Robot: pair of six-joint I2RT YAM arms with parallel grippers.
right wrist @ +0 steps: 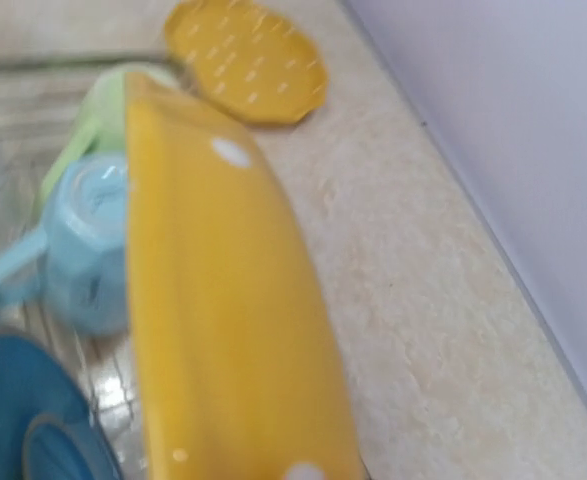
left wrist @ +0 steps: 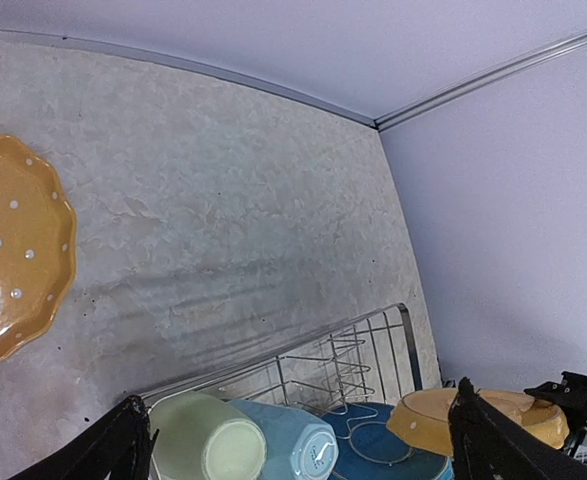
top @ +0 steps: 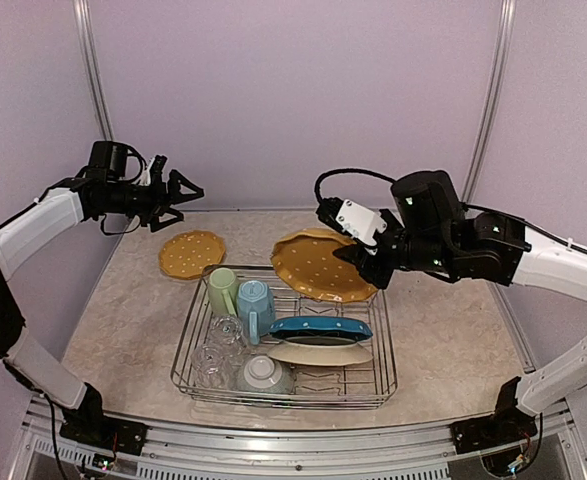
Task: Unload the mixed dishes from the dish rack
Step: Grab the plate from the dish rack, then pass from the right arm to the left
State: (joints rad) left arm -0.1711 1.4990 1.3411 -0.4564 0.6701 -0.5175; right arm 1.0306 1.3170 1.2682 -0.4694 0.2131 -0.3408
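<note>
In the top view you see the right gripper a little right of centre, its fingers pinching the right rim of the large yellow dotted plate. The plate is tilted and hangs over the upper right corner of the dish rack; I cannot tell whether its lower edge touches the wire. In the right wrist view this plate fills the middle of the frame, edge-on and blurred.

The left gripper is at the upper left of the top view, raised above the table, with its fingers spread wide and nothing between them. Below it, the small yellow dotted plate lies flat on the table, just above the upper left corner of the rack.

Inside the rack you find:
- the pale green mug and the light blue mug at the upper left
- the clear glasses below the mugs
- the pale grey-green bowl at the lower middle
- the blue dotted plate just above the cream plate, in the right half
</note>
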